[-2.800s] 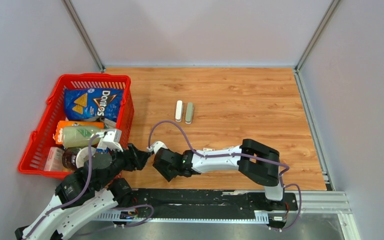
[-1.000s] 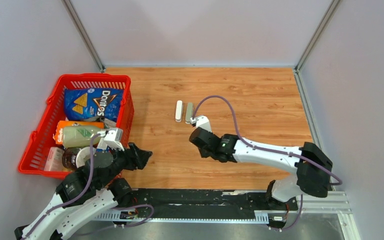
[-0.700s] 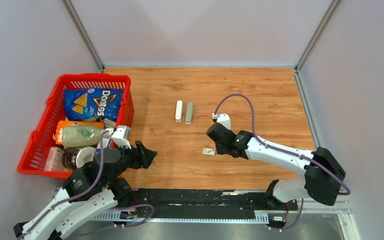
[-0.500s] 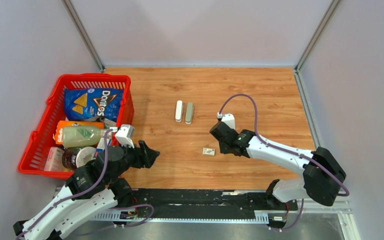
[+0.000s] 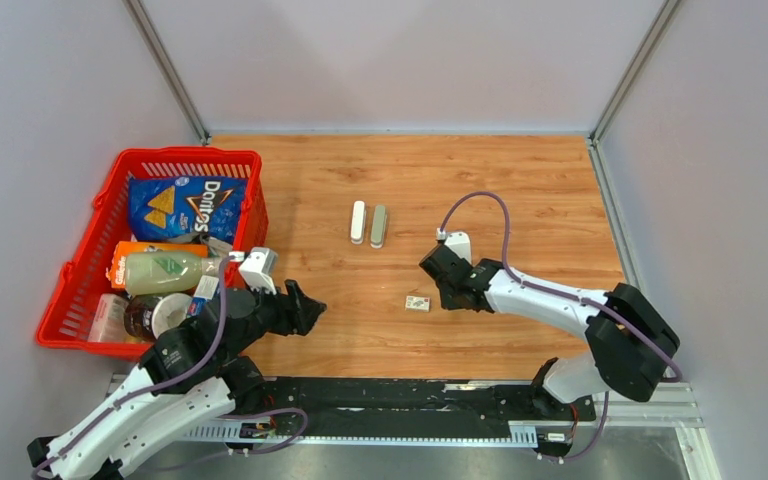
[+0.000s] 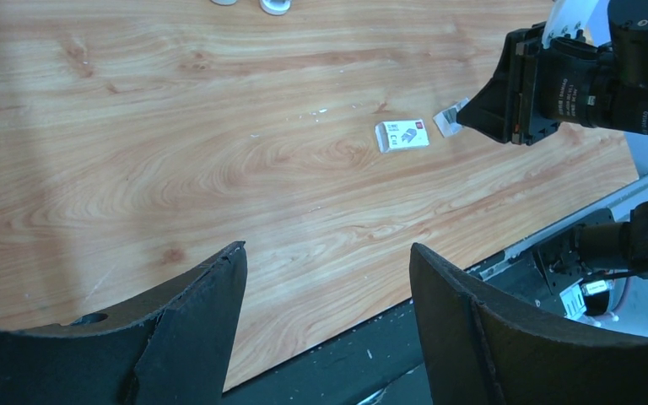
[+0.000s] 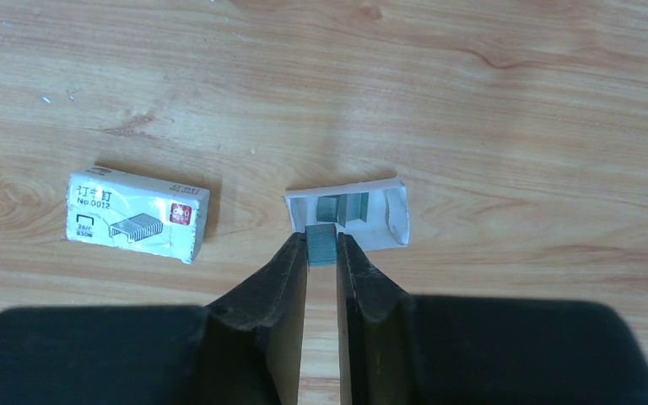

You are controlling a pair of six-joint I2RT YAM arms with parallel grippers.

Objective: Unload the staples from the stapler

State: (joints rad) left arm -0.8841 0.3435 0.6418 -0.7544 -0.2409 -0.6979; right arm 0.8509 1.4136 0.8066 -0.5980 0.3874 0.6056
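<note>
Currently, the right gripper point(image 7: 321, 253) pinches a short strip of staples point(image 7: 321, 238) at the mouth of a white paper tray point(image 7: 388, 211) that holds more strips — judge this strip nearly delivered. The left gripper point(image 6: 326, 253) hangs spread and empty. The stapler point(image 5: 379, 226) lies well apart, further up the table point(image 5: 520, 190); you cannot tell whether any staples are left inside.

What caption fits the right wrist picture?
Right gripper pinches staples at an open paper tray, staple box nearby on the wooden table.
</note>
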